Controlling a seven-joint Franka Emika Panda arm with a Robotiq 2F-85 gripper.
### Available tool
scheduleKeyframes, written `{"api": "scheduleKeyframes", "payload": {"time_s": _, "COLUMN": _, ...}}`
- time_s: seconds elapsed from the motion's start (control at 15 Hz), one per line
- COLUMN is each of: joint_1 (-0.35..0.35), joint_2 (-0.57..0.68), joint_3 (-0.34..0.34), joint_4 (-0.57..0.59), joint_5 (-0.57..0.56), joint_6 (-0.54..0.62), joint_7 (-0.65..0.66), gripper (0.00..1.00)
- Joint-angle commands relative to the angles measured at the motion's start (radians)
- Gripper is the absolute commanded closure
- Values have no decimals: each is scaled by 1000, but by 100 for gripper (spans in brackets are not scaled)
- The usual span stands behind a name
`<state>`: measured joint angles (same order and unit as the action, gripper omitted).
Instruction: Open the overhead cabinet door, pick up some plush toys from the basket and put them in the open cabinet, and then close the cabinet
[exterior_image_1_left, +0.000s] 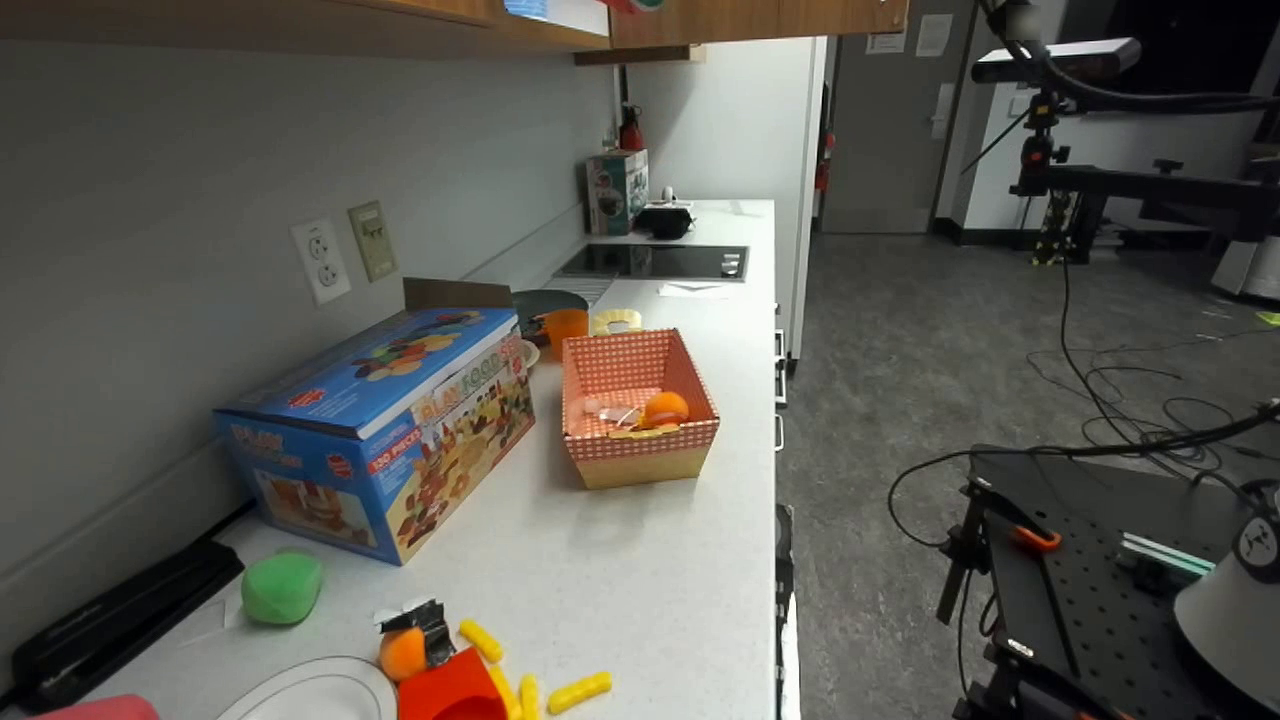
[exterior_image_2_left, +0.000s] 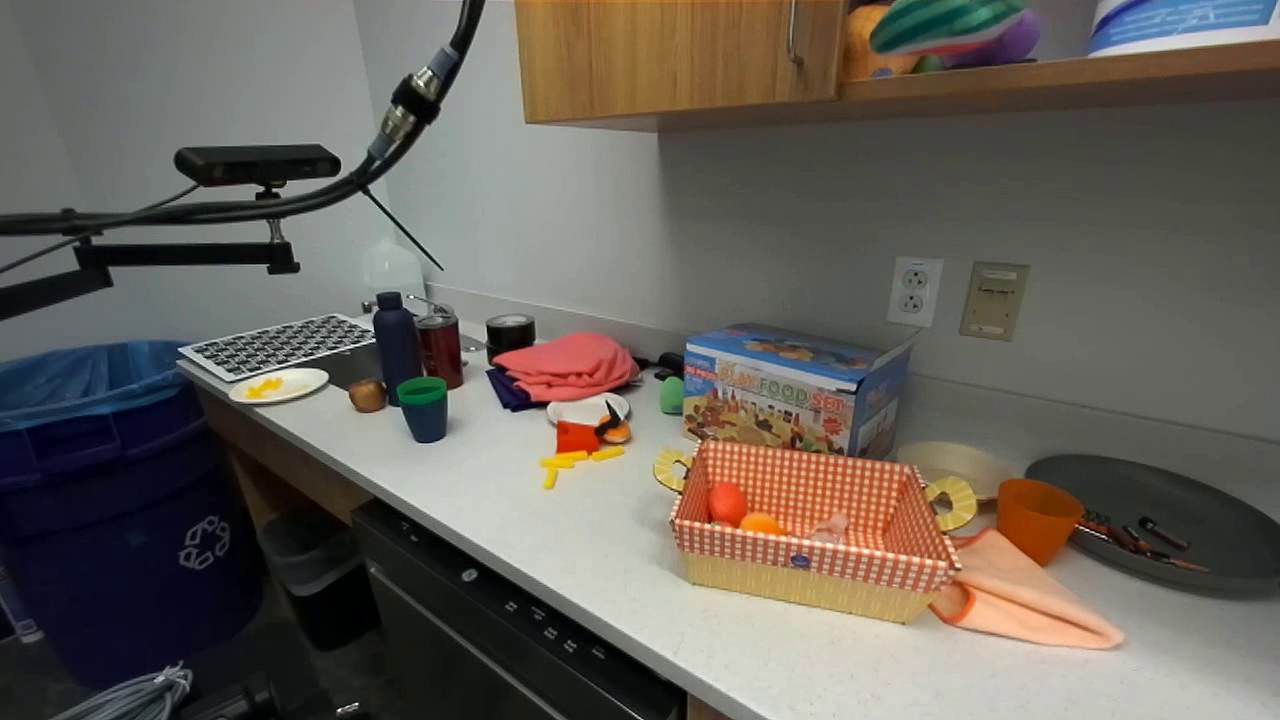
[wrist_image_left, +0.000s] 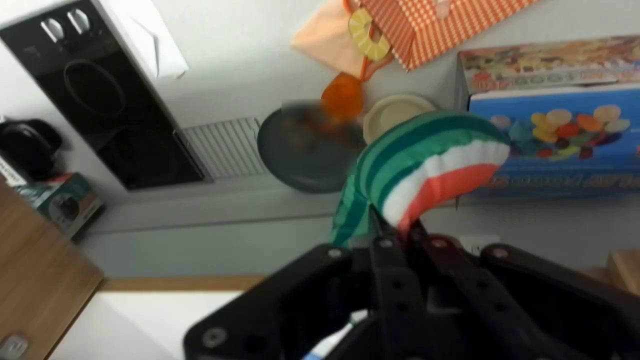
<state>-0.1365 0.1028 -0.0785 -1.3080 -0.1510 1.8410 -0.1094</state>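
Watermelon-slice plush toy (wrist_image_left: 435, 160), green, white and red: we record it held by one end, the pincer (wrist_image_left: 398, 232) clamped on it. In both exterior views it shows at the top edge, by the overhead cabinet (exterior_image_2_left: 680, 55); whether it is inside or just in front, we cannot tell.

Cabinet, tan wood, mounted on the wall above the desk (exterior_image_2_left: 560, 540): we list one section open, bearing a purple plush toy (exterior_image_2_left: 1010, 40), an orange toy (exterior_image_2_left: 865, 45) and a blue-and-white container (exterior_image_2_left: 1190, 25).

Basket (exterior_image_2_left: 800, 590), red-checked lining, yellow lower wall, upright on the desk: we count inside a red round piece (exterior_image_2_left: 727, 503), an orange round piece (exterior_image_2_left: 762, 523) and a pale piece (exterior_image_2_left: 830, 528).

Blue cardboard box (exterior_image_2_left: 790, 395), marked "Play Food Set": between basket and wall.

Orange cup (exterior_image_2_left: 1035, 525), dark round pan (exterior_image_2_left: 1220, 530), peach cloth (exterior_image_2_left: 1030, 600): near the basket.

Red toy holder (exterior_image_1_left: 455, 685), yellow sticks (exterior_image_1_left: 580, 691), white plate (exterior_image_1_left: 320, 690), green toy (exterior_image_1_left: 283, 588): on the desk, past the box.

Dark bottle (exterior_image_2_left: 395, 345), red tumbler (exterior_image_2_left: 442, 350): side by side, farther along.
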Motion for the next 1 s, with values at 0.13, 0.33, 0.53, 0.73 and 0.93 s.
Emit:
{"api": "scheduleKeyframes", "payload": {"time_s": 0.13, "joint_1": -9, "joint_2": 114, "joint_3": -10, "joint_4": 179, "joint_5": -11, "joint_6": 258, "joint_7": 50, "gripper": 98}}
{"api": "scheduleKeyframes", "payload": {"time_s": 0.33, "joint_1": -33, "joint_2": 198, "joint_3": -30, "joint_4": 234, "joint_5": 13, "joint_6": 429, "joint_7": 91, "gripper": 98}}
{"api": "scheduleKeyframes", "payload": {"time_s": 0.53, "joint_1": -56, "joint_2": 278, "joint_3": -35, "joint_4": 270, "joint_5": 36, "joint_6": 534, "joint_7": 100, "gripper": 98}}
{"api": "scheduleKeyframes", "payload": {"time_s": 0.73, "joint_1": -86, "joint_2": 331, "joint_3": 2, "joint_4": 288, "joint_5": 127, "joint_6": 569, "joint_7": 63, "gripper": 98}}
{"api": "scheduleKeyframes", "payload": {"time_s": 0.93, "joint_1": -96, "joint_2": 364, "joint_3": 47, "joint_4": 307, "joint_5": 221, "joint_6": 572, "joint_7": 12, "gripper": 98}}
